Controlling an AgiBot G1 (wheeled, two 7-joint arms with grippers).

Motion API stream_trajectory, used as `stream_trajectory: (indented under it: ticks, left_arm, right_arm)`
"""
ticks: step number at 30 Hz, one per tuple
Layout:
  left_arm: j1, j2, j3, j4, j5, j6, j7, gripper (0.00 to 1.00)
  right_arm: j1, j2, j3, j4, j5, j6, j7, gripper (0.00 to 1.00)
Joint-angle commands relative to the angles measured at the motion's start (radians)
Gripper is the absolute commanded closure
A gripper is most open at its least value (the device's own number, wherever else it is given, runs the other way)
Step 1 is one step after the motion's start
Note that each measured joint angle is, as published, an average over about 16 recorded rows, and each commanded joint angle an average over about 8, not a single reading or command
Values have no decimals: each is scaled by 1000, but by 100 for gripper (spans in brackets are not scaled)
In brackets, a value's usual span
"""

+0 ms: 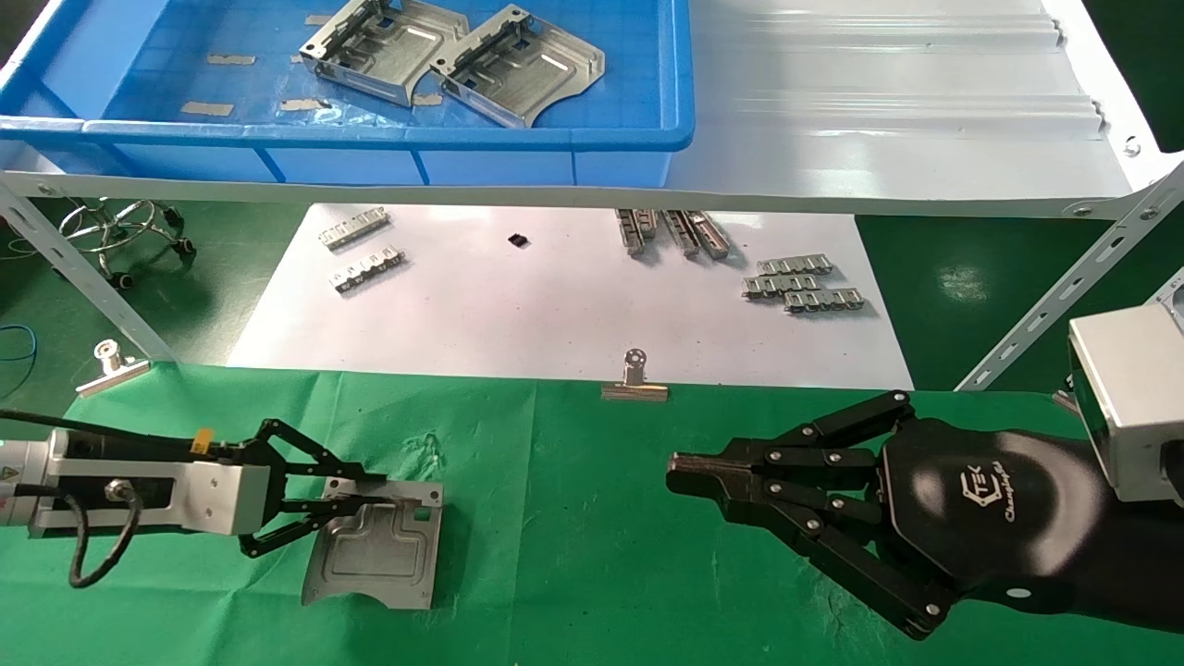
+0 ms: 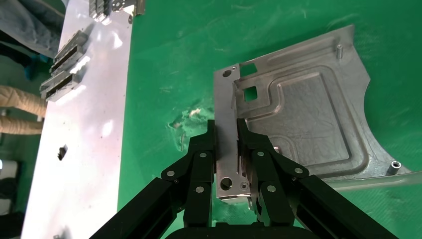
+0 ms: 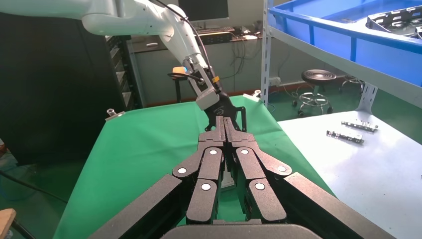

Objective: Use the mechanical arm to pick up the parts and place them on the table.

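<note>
Right end effector (image 1: 689,474) closed, empty, white logo unreadable, left end effector (image 1: 356,504) clamping part (image 1: 379,555) on table (image 1: 573,573)

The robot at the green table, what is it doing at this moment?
The left gripper is shut on the bent edge of one metal part, which lies flat on the green table. The right gripper is shut and empty, held over the cloth to the right. Two more parts are in the blue bin on the shelf.
</note>
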Motion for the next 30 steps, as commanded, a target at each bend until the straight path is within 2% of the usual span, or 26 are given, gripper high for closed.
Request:
stream_trajectory:
  ticks: [1, 16, 19, 23, 26, 30]
  left_arm:
    - [-1, 6, 1, 14, 2, -2, 18, 0]
    - [-30, 24, -4, 92, -5, 38, 54, 0]
    - [-36, 19, -8, 90, -21, 75, 11, 0]
    - [-30, 3, -4, 33, -64, 106, -130, 0]
    - [-12, -19, 4, -46, -111, 113, -261, 0]
    - [10, -36, -8, -113, -143, 117, -362, 0]
  right_arm:
    - [0, 0, 0, 0, 0, 0, 0, 100]
    - [0, 0, 0, 0, 0, 0, 0, 100]
    - [0, 0, 0, 0, 0, 0, 0, 100]
    - [0, 0, 0, 0, 0, 0, 0, 98]
    - [0, 0, 0, 0, 0, 0, 0, 62]
    - [0, 0, 0, 0, 0, 0, 0, 12]
